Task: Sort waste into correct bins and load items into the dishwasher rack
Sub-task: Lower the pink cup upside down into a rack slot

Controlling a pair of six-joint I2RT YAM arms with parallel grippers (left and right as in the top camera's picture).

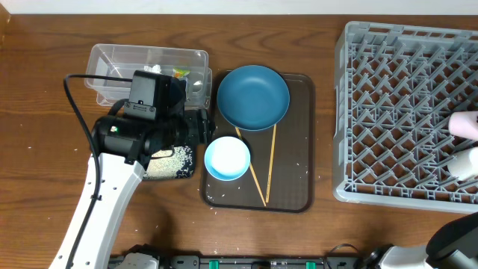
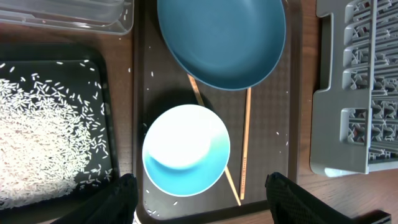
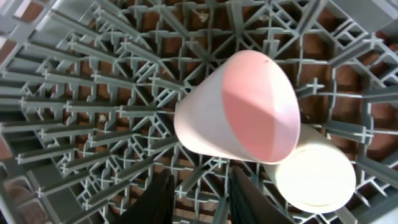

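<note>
My left gripper (image 2: pixel 202 202) hangs open over the near edge of the brown tray, its fingers either side of the light-blue bowl (image 2: pixel 185 149), not touching it. The dark-blue plate (image 2: pixel 221 40) lies beyond the bowl, over the tips of two chopsticks (image 2: pixel 245 143). The black tray (image 2: pixel 102 93) holds a heap of rice (image 2: pixel 43 137). The clear tub (image 1: pixel 112 56) holds the yellow-green wrapper (image 1: pixel 181 72). My right gripper (image 3: pixel 202 202) is open over the rack (image 3: pixel 93 93), with nothing between its fingers. The pink cup (image 3: pixel 249 109) lies tilted on the pegs just ahead of them, beside the white cup (image 3: pixel 314 174).
The brown serving tray (image 1: pixel 299 149) carries scattered rice grains (image 1: pixel 216 196) near its front left corner. The grey rack (image 1: pixel 388 97) fills the right side of the table. My left arm (image 1: pixel 104 202) reaches in from the bottom left, above the black tray.
</note>
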